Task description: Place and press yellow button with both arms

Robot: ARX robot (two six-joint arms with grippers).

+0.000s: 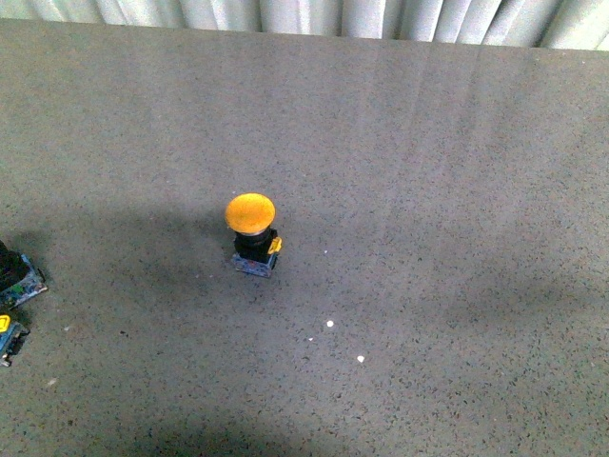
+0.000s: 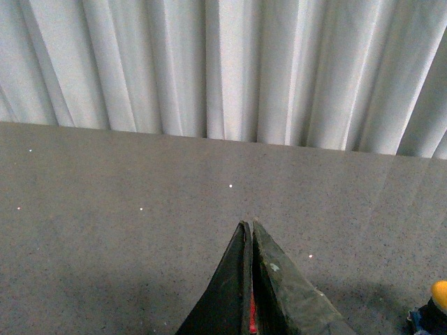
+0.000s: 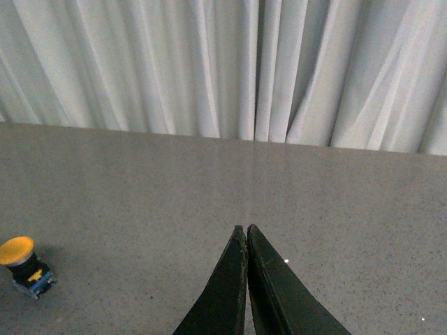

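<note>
**Button Upright on Table; Both Grippers Clenched and Clear**

Front view: two small blue-black parts (image 1: 17,286) lie nearest the camera at the left edge, well apart from the yellow button (image 1: 251,233). Taking the button as landmark: it stands upright on the grey table (image 1: 428,171), domed cap on top, blue base down, yellow side tab on the side away from the parts. Pale curtain (image 1: 285,14) hangs beyond the table's far edge, well behind the button. Neither arm shows in this view.

Left wrist view: the left gripper (image 2: 249,230) has its fingers clenched together, holding nothing. Only part of the button's cap and dark body shows at the frame corner, near the gripper but not touching.

Right wrist view: the right gripper (image 3: 246,234) is likewise clenched and empty. The button sits well apart from it, upright on the table.

Judgement: placement appears complete; the press has not yet been made. The next move calls for bringing a closed fingertip over the cap and descending vertically, with the other arm steadying the base against tipping.
</note>
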